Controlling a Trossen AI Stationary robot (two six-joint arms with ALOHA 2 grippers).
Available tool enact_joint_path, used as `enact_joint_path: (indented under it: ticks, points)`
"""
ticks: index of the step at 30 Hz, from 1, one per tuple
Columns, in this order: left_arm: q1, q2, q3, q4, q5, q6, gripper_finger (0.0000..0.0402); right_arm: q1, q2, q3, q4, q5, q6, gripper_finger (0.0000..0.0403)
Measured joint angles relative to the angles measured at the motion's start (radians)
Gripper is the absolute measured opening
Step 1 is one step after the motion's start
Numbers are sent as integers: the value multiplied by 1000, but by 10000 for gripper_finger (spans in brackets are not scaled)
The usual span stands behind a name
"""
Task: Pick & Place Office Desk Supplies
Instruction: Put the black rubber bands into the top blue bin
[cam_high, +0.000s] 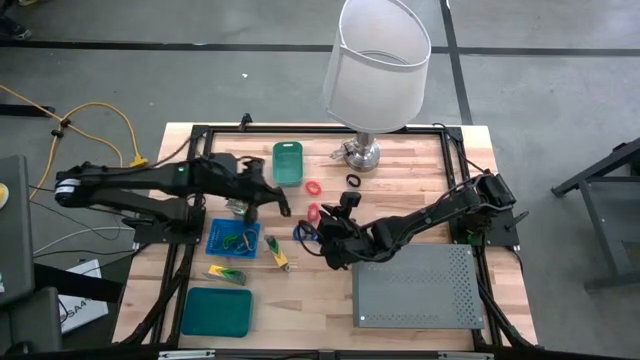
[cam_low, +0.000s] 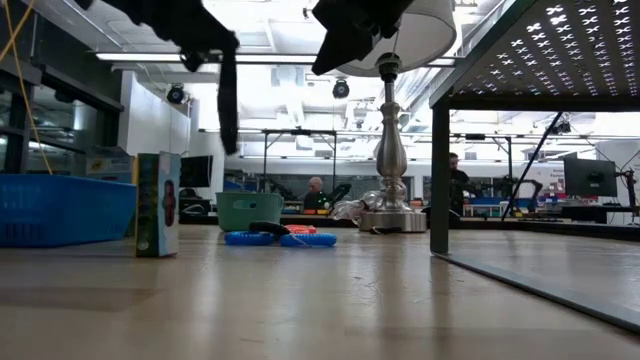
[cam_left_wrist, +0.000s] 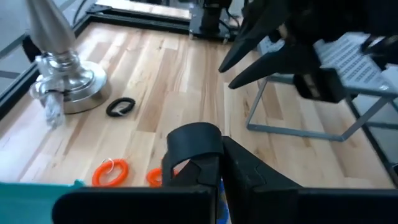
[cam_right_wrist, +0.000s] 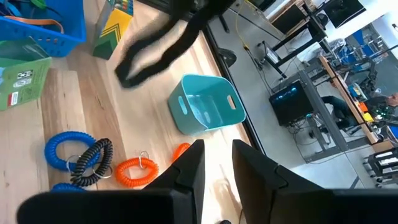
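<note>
Barely started — coils (cam_right_wrist: 137, 171) lie loose beside the teal bin (cam_high: 288, 162). Right end effector (cam_high: 345, 203) hovers there, narrowly parted, empty; left end effector (cam_high: 283, 208) is closed on a black strap.

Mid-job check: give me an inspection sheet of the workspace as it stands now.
Surface: light wooden table, dark frame.
Job's things: red coil loops, black coil ring, blue coil loop, yellow-green blocks, blue basket, teal bin, teal tray.
Clutter: white-shaded chrome lamp, grey perforated box.
Grippers: left gripper shut, holding a black strap; right gripper open, empty.
Cables: yellow cable on floor.
Surroundings: seated person behind.
</note>
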Motion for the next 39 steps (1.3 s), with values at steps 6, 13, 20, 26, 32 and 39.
enact_joint_path:
  ticks: [6, 13, 20, 26, 32, 39]
  points:
    - [1, -127, 0, -97, 0, -26, 1, 0, 0, 0, 0, -1, -1, 69]
    - [0, -184, 0, -174, 0, -81, 1, 0, 0, 0, 0, -3, -15, 69]
    - [-1, -182, 0, -208, 1, -103, 1, 0, 0, 0, 0, -17, -29, 69]
    - [-28, -195, 0, -224, 8, -137, 1, 0, 0, 0, 6, -132, -29, 69]
    - [-92, -211, 0, -306, 11, -156, 1, 0, 0, 0, 68, -242, -29, 69]
    - [-229, -228, 0, -351, 12, -192, 1, 0, 0, 0, 154, -435, 32, 69]
